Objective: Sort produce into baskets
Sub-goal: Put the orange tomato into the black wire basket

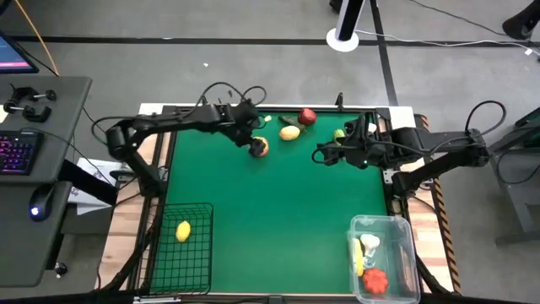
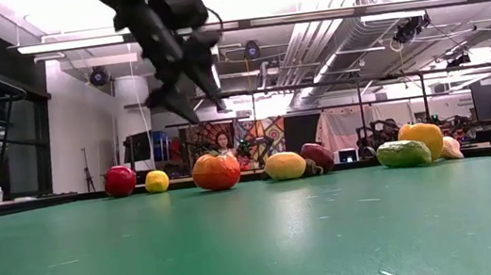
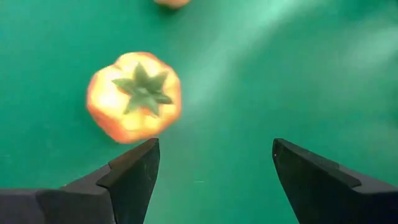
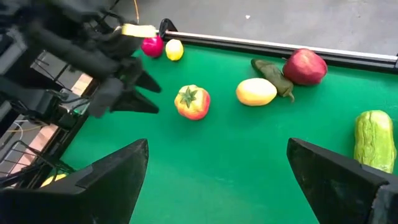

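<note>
The orange tomato (image 3: pixel 134 96) sits just beyond the left pincer (image 3: pixel 214 171), whose fingers stand apart, seemingly touching nothing.

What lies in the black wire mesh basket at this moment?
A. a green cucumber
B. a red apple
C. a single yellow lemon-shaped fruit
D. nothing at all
C: the high view shows one yellow lemon-shaped fruit alone inside the black wire mesh basket at the table's near left corner.
</note>
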Robot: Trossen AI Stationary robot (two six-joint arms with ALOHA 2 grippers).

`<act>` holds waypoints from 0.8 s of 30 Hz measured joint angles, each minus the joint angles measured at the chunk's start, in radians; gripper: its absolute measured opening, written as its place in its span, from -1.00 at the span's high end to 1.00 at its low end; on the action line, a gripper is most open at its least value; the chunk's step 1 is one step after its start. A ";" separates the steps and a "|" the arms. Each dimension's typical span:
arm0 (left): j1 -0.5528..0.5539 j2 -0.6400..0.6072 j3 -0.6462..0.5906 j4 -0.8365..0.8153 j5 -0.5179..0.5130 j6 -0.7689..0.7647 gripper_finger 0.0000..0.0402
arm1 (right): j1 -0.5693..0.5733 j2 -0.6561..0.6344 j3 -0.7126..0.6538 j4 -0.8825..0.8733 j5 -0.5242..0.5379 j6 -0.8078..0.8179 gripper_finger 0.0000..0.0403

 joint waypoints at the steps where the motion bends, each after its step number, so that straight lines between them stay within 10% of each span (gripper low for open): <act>1: 0.007 0.016 0.000 0.020 0.000 0.039 -0.49 | 0.000 0.000 0.000 0.000 0.000 0.007 -0.86; 13: 0.102 0.080 0.029 0.105 0.212 0.227 -0.53 | 0.000 0.000 0.000 0.001 0.000 0.014 -0.86; 24: 0.110 0.078 0.080 0.285 0.156 0.159 -0.54 | 0.000 0.018 0.000 0.004 0.000 0.009 -0.86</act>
